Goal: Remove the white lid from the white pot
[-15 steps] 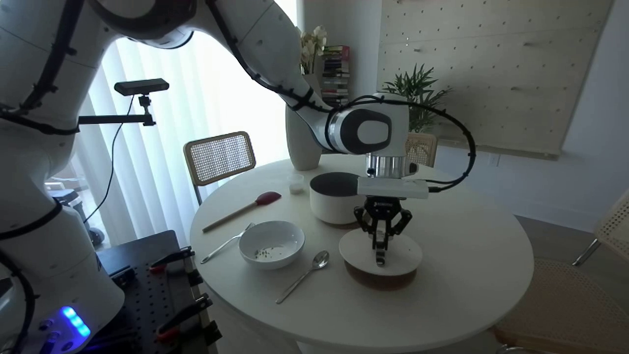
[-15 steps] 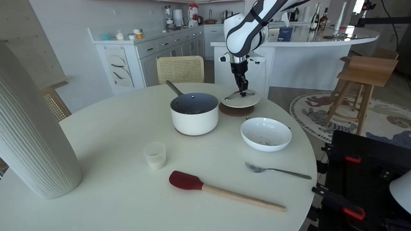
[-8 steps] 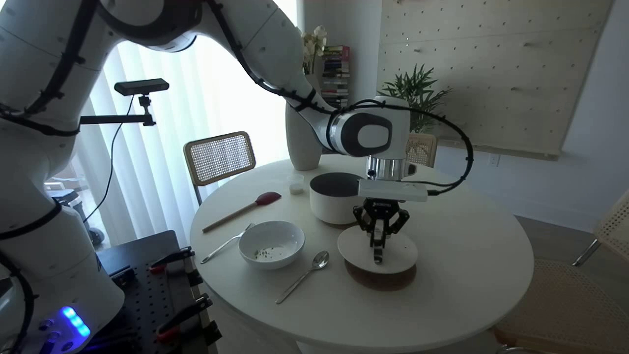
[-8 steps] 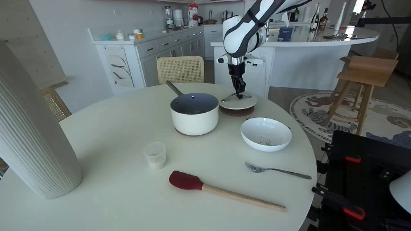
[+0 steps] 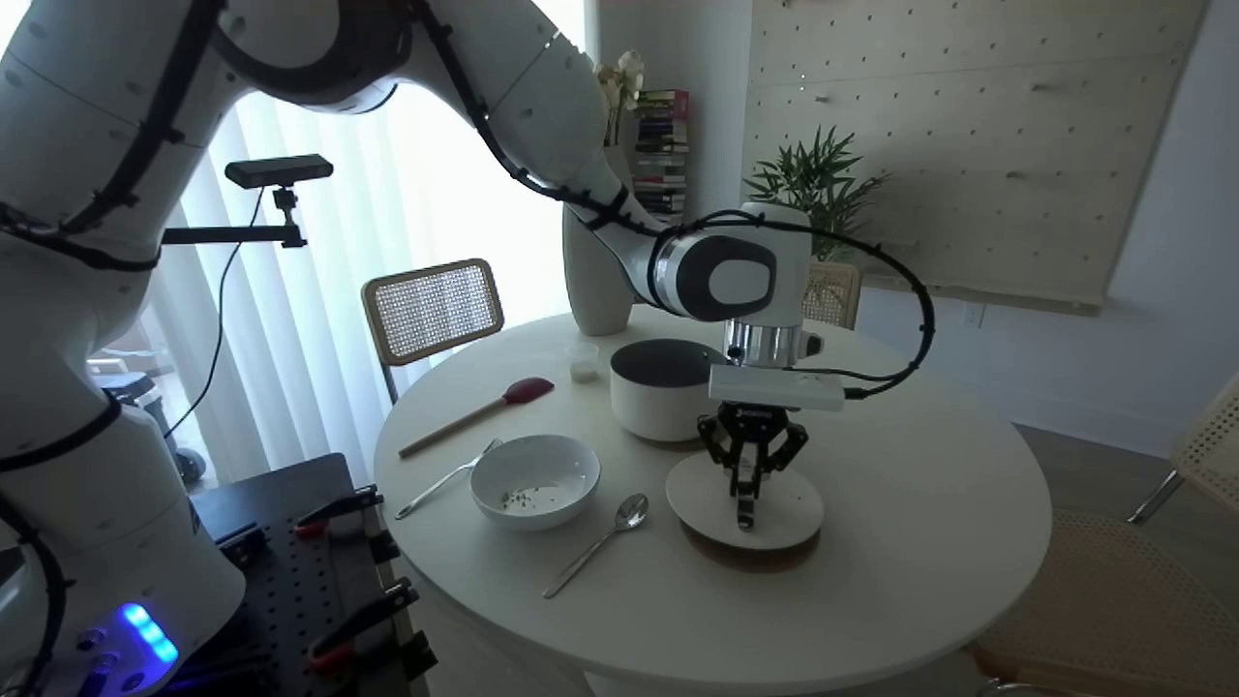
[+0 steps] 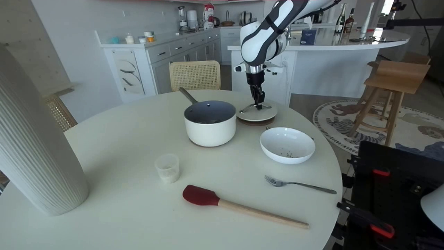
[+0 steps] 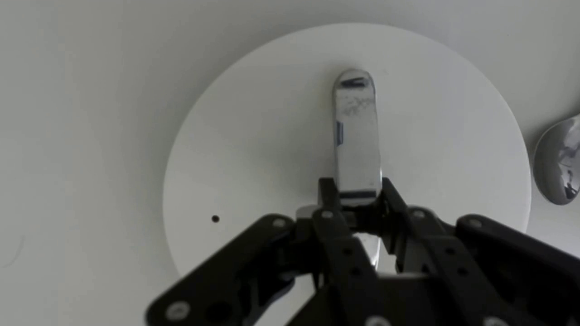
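Observation:
The white lid (image 5: 699, 508) is a flat round disc with an arched metal handle (image 7: 357, 136). My gripper (image 5: 745, 479) points down and is shut on this handle, with one finger on each side of it in the wrist view (image 7: 355, 194). The lid sits low over the brown round mat (image 6: 255, 123). I cannot tell whether it touches the mat. The white pot (image 6: 210, 129) stands open beside the lid, with its dark inside showing. Its long handle (image 6: 187, 95) points away in that exterior view; in another exterior view my gripper's mount overlaps the pot's edge (image 5: 653, 407).
A white bowl (image 5: 535, 489) with small bits in it stands near the lid. A spoon (image 5: 629, 513) lies between them. A fork (image 6: 300, 185), a red spatula (image 6: 242, 207), a small clear cup (image 6: 168, 169) and a tall white vase (image 6: 43, 146) are also on the table.
My gripper has carried the lid slightly toward the pot, then lowered it close over the mat, so less of the mat shows. The grip has not changed. The pot has not moved.

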Controlling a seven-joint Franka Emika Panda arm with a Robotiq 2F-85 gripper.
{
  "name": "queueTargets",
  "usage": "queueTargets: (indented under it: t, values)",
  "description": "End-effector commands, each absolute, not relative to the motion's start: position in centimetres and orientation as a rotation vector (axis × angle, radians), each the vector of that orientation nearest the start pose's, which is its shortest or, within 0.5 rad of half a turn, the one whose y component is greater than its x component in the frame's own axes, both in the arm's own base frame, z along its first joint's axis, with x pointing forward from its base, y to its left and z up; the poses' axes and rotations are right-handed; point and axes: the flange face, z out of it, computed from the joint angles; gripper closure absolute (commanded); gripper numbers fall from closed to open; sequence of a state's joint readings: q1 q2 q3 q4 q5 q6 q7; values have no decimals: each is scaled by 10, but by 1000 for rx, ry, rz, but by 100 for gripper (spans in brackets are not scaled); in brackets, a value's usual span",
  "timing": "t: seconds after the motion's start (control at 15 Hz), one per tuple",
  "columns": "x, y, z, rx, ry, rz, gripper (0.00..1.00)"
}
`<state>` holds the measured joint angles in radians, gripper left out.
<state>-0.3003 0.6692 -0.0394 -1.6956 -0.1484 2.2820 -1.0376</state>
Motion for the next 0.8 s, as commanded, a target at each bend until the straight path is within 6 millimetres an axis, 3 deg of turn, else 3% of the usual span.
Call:
queueTargets:
  t: [0.0, 0.73]
  values:
    - [636, -227, 207, -2925, -1254, 190, 94]
    - [629, -234, 194, -2918, -1234, 201, 94]
